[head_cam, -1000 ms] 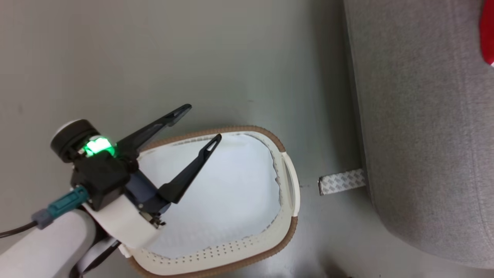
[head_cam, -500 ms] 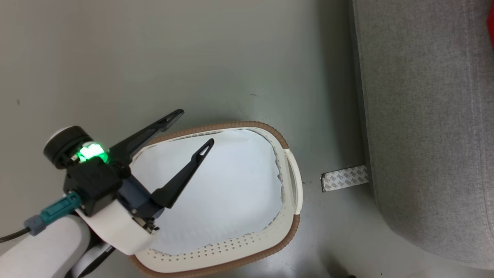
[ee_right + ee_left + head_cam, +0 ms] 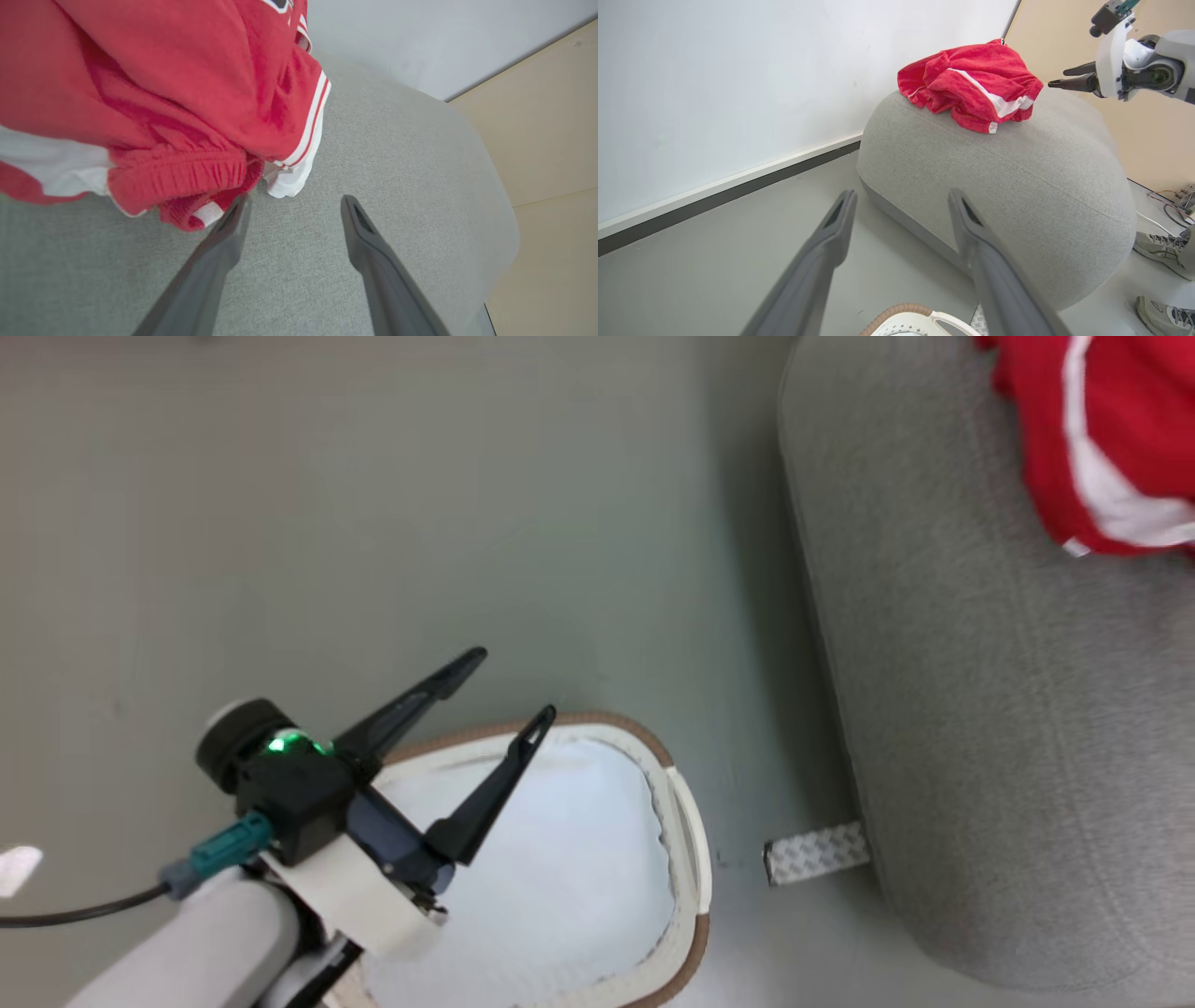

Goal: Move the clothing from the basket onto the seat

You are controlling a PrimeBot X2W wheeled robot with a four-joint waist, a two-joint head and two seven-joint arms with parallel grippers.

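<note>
Left end effector (image 3: 513, 686), fingers spread and empty, hovers over the basket (image 3: 693, 868) at its 11 o'clock rim. At 2 o'clock the clothing (image 3: 1027, 429) lies atop the seat (image 3: 980, 709); the right end effector (image 3: 294, 200), spread and empty, sits just beside it.

patterned tape strip (image 3: 815, 852) on grey floor (image 3: 373, 523), white wall (image 3: 738, 70), a grey sneaker (image 3: 1160, 245)

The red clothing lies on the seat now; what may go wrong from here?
The right gripper is open, with one of its fingers right at the hem of the clothing; withdrawing might snag and drag it. The clothing lies bunched near the rounded end of the seat, so it might slide off.
</note>
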